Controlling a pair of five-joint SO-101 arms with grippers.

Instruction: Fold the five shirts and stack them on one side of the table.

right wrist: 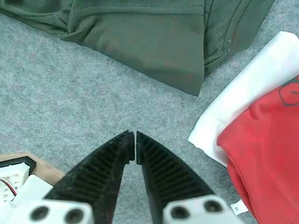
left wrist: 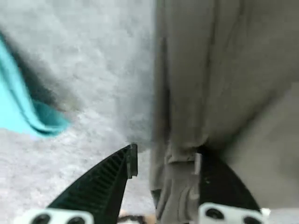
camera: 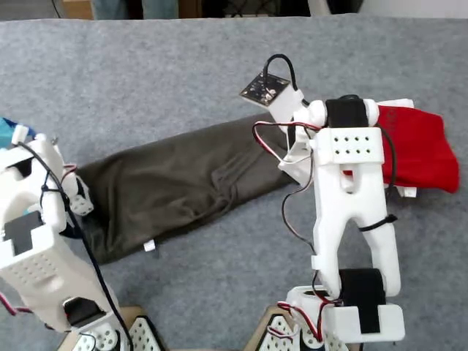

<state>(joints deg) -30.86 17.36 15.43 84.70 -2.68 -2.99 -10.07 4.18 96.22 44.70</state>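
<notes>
High view. The olive shirt (camera: 175,186), folded into a long band, is lying slantwise across the middle of the grey worktop (camera: 183,66), its left end nearer than its right. The red shirt (camera: 420,150) is lying folded at the right edge. A bit of the teal shirt (camera: 6,131) is showing at the left edge. My left arm (camera: 33,241) is standing at the band's left end, and my right arm (camera: 351,212) is reaching out between the band's right end and the red shirt.

Left wrist view. I am holding my left gripper (left wrist: 163,163) spread at the olive shirt's (left wrist: 224,84) edge: one finger is lying over bare worktop, the other against the cloth, with the bunched hem between them. The teal shirt (left wrist: 23,107) is lying well apart from it.

Right wrist view. I am holding my right gripper (right wrist: 135,136) pressed together, pinching nothing, over bare worktop (right wrist: 70,93). A corner of the olive shirt (right wrist: 154,42) is lying just beyond the tips. The red shirt (right wrist: 266,158) is resting on a folded white shirt (right wrist: 243,102) beside them.
</notes>
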